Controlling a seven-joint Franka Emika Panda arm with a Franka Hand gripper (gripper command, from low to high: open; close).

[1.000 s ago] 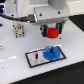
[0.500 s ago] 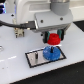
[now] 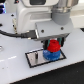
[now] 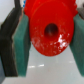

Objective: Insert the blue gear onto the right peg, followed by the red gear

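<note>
no legible txt, no labels, no nos or signs

White arm with pale grey rounded housings, black cable along its side, dark claw (image 3: 52,44), teal-green pads (image 4: 21,42) on black fingers

A robotics lab or test bench is suggested: a large white robot arm (image 3: 37,17) with a black cable (image 3: 12,35) is mounted over a plain white table (image 3: 15,70). A grey plate with a black border (image 3: 36,58) is laid on it as a fixture, against a dark, unfurnished background.
</note>
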